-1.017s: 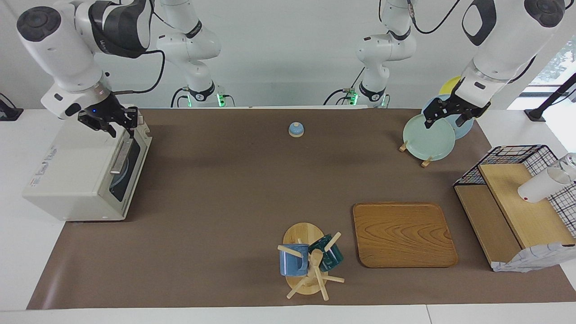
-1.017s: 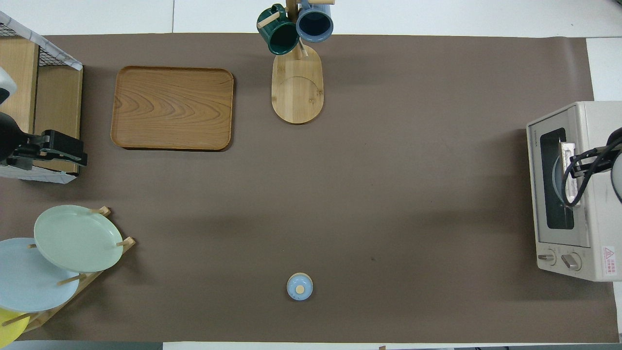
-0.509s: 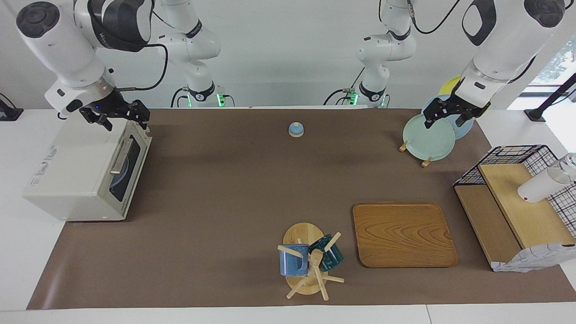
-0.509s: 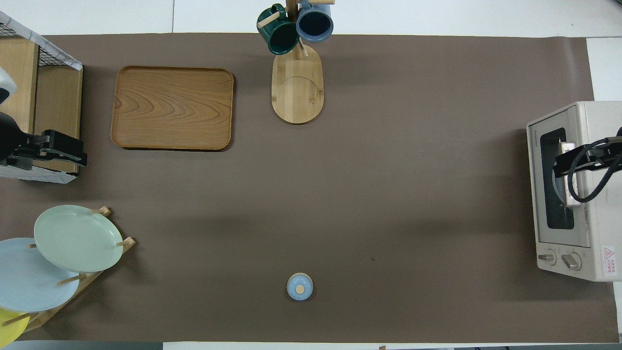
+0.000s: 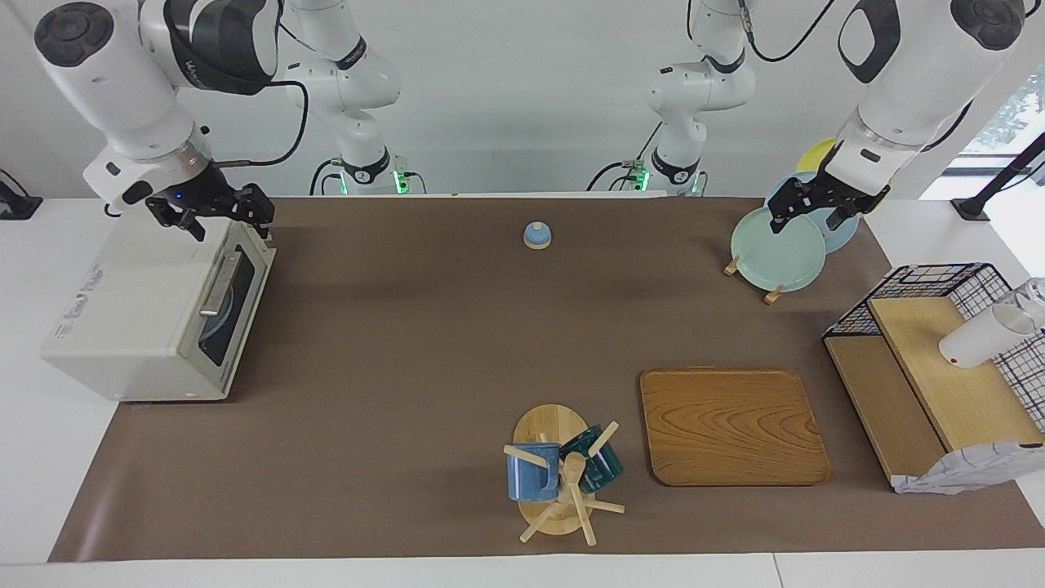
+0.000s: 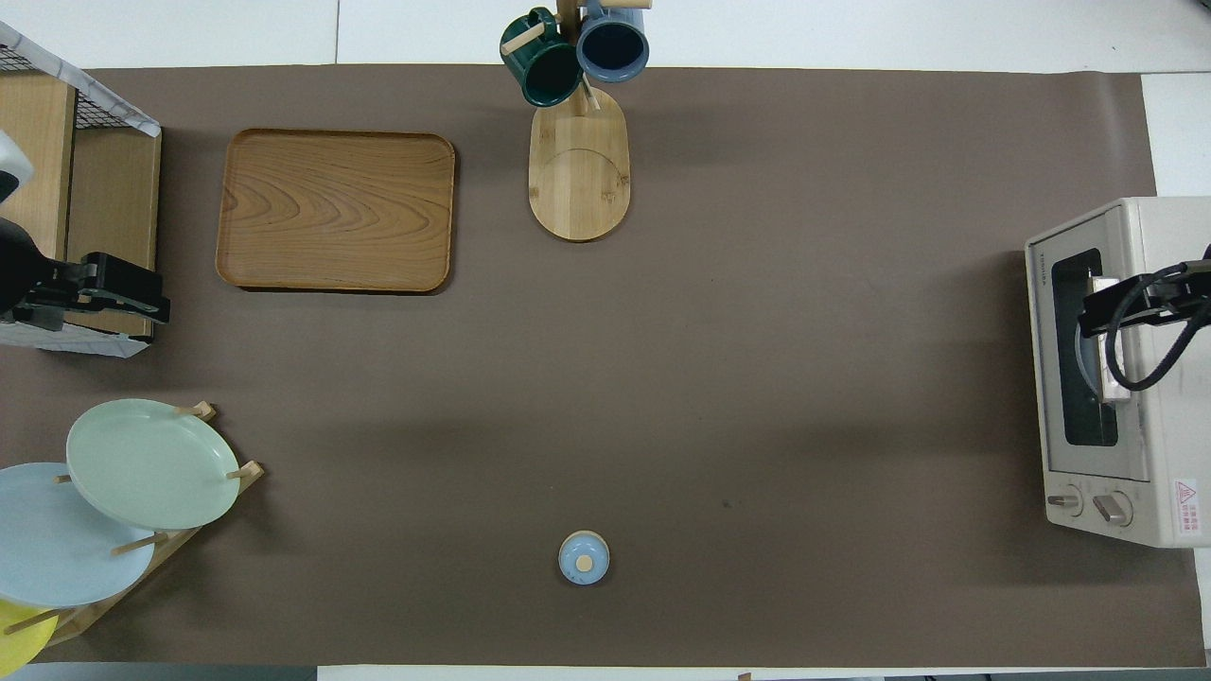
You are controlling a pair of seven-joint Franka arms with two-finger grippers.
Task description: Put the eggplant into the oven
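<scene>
The right end effector (image 5: 219,214), fingers apart and empty, has lifted clear above the closed oven (image 5: 155,306); no eggplant visible, so loading appears complete; left end effector (image 5: 813,209) waits by the wooden rack, grip open.

Eggplant not visible in either view, oven (image 6: 1126,369) door shut, interior hidden, oven body cut by overhead edge, yellow plate (image 6: 17,636) cropped at bench corner, both grippers' fingers open.

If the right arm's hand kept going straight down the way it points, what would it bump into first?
Most likely the oven. The right hand points down over the oven's top edge by the closed door, so it would probably meet that edge, though depth is hard to judge.
</scene>
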